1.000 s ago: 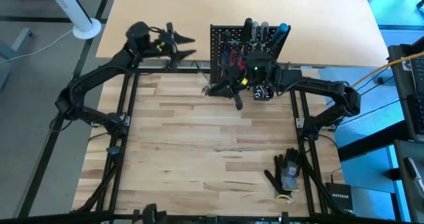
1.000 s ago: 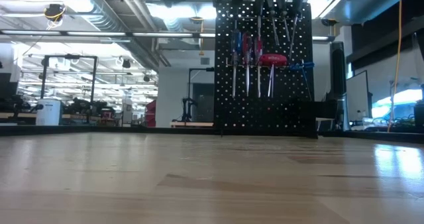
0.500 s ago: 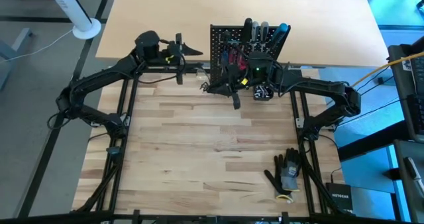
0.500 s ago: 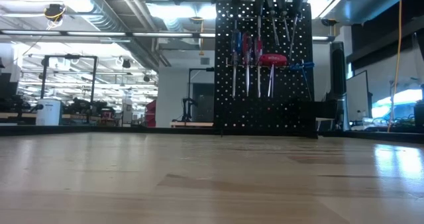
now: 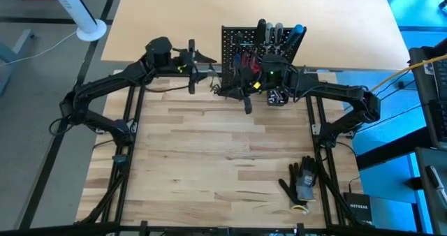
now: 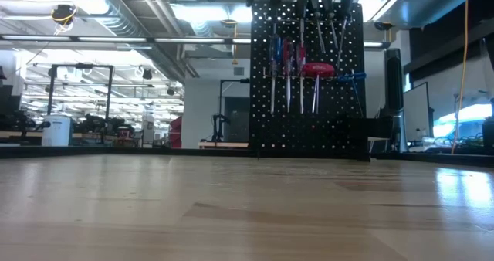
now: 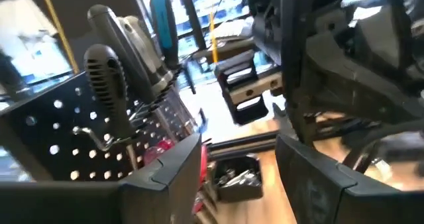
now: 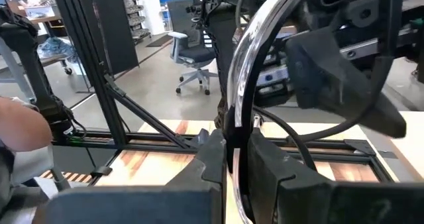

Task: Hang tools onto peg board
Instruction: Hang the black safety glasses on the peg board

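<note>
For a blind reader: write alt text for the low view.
A black peg board stands upright at the far side of a wooden table, with red- and blue-handled screwdrivers hanging on it. A bright workshop shows behind.

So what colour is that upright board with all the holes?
Black, clearest in the low view: the upright perforated peg board.

Bare tabletop before peg board
</note>
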